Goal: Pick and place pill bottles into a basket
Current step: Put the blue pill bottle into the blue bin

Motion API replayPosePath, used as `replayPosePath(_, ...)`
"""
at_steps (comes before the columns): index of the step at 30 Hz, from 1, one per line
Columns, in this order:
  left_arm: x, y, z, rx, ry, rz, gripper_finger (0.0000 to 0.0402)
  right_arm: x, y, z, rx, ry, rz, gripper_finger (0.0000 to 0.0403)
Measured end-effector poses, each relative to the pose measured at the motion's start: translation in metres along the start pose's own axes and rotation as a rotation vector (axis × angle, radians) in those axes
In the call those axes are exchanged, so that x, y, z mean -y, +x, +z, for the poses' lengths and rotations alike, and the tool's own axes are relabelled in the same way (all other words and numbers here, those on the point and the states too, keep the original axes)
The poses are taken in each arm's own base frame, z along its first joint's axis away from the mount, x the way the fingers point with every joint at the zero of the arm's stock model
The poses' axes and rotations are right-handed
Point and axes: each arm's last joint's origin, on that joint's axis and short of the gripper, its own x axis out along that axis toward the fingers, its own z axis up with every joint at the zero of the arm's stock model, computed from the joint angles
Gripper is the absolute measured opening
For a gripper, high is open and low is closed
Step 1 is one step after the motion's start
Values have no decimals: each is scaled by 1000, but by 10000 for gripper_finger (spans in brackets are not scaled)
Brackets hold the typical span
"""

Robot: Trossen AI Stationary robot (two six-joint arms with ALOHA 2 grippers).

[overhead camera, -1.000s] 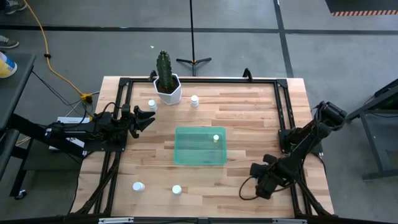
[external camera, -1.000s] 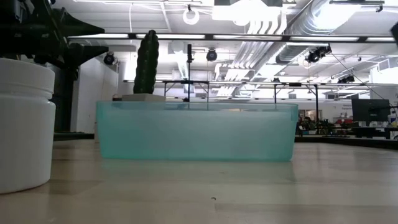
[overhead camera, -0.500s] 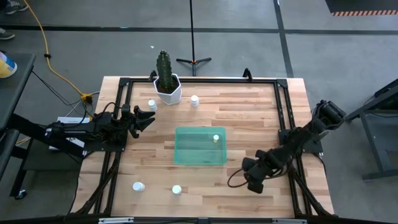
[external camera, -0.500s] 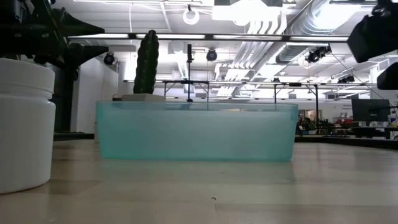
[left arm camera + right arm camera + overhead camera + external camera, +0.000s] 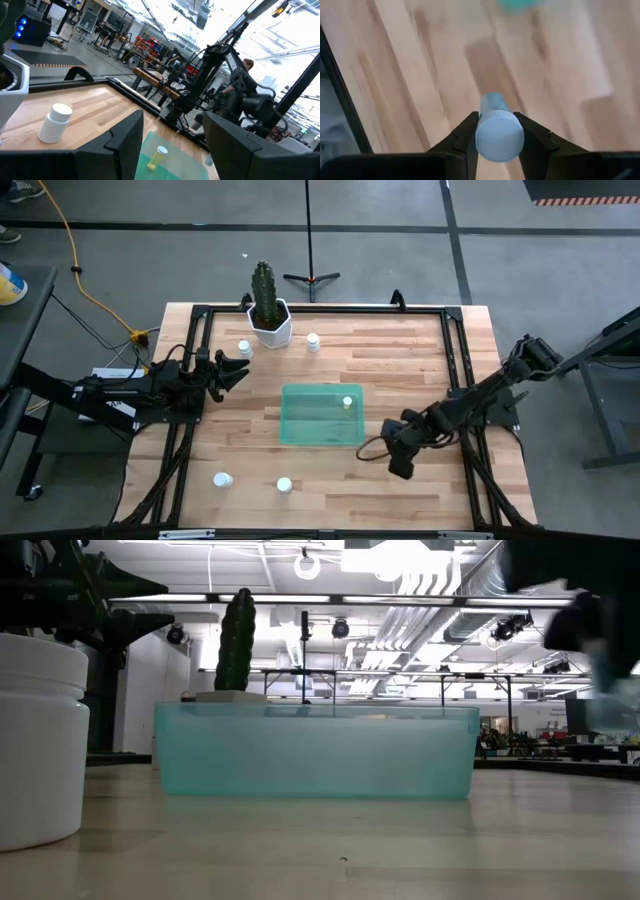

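My right gripper [image 5: 397,460] is to the right of the green basket [image 5: 322,416], above the table, and shut on a small white pill bottle [image 5: 499,131]. It shows blurred at the low view's top right [image 5: 590,610]. A yellowish bottle [image 5: 347,402] lies in the basket's far right corner. Two white bottles [image 5: 244,348] [image 5: 313,340] stand near the cactus pot. Two more [image 5: 222,479] [image 5: 284,485] stand by the near edge. My left gripper [image 5: 236,370] waits open at the table's left side. My right gripper pinches the bottle between its two fingers [image 5: 465,132], one on each side of its cap end [image 5: 500,137]. The round cap faces back toward the wrist and the body [image 5: 493,102] points away, down toward the table. The bottle is lifted clear of the wood.
A white hexagonal pot with a cactus [image 5: 268,315] stands at the far left of the table. A black frame [image 5: 452,350] runs around the table's edges. Bare wood lies between the basket and the near edge. One white bottle [image 5: 35,750] stands very close to the low camera.
My right gripper has moved toward the table's left edge and a little toward the far edge, nearer the basket's right side, with the arm stretching out. It has come into the low view at the top right.
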Motion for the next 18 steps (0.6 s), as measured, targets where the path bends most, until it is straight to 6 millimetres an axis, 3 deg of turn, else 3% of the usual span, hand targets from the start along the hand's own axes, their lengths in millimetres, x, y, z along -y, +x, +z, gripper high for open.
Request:
replayPosePath(12, 0, 0, 0, 0, 0, 0, 241, 14, -38, 63, 222, -65, -50, 103)
replayPosePath(18, 0, 0, 0, 0, 0, 0, 241, 30, -42, 92, 281, -79, -67, 92)
